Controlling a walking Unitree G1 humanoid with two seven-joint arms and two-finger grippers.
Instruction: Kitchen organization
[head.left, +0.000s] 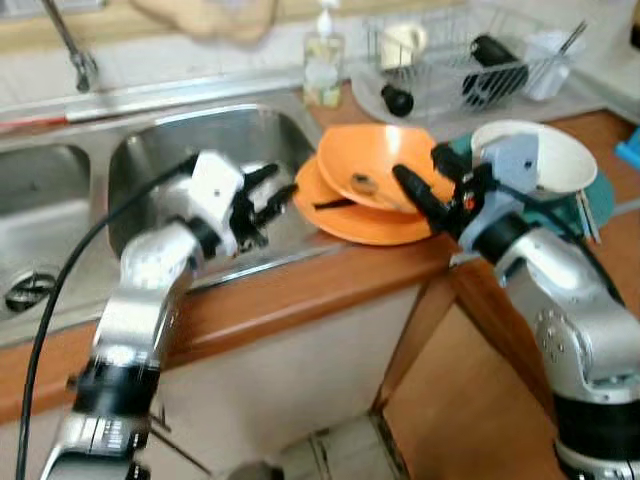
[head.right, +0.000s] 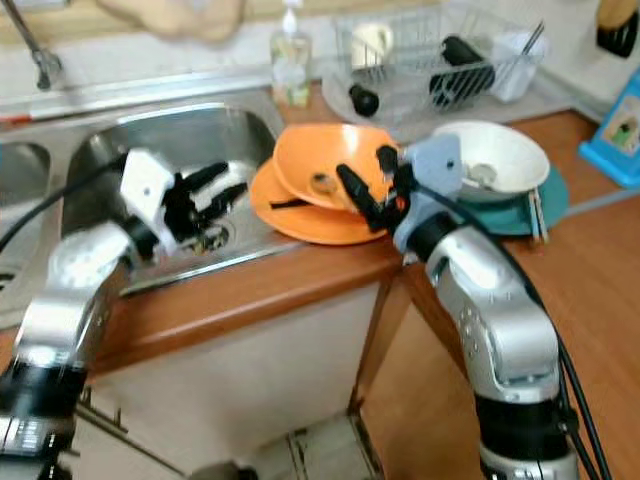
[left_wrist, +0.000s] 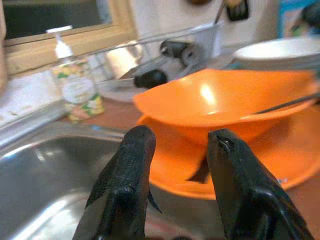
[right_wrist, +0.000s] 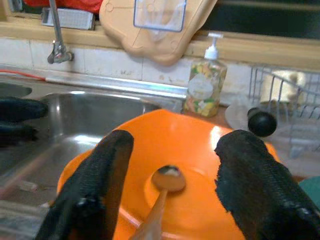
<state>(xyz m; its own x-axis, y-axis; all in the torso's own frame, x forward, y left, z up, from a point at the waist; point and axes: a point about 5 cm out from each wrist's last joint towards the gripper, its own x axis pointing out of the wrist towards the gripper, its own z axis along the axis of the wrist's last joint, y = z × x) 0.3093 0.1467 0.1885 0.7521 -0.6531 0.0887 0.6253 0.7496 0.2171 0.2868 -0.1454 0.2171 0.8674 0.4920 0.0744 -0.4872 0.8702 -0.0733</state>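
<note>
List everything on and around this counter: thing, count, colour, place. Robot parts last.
Orange bowl: one, orange, tilted on the orange plate beside the sink.
Spoon: one, metal, lying in the orange bowl.
Orange plate: one, orange, on the counter under the bowl.
White bowl: one, white, on a teal plate to the right.
Soap bottle: one, clear with pump, behind the sink.
Dish rack: one, wire, at the back, holding utensils.
Sink: one, steel, two basins, left.
Tap: one, metal, behind the sink.
Left gripper: fingers open, over the sink edge.
Right gripper: fingers open, at the orange bowl.
</note>
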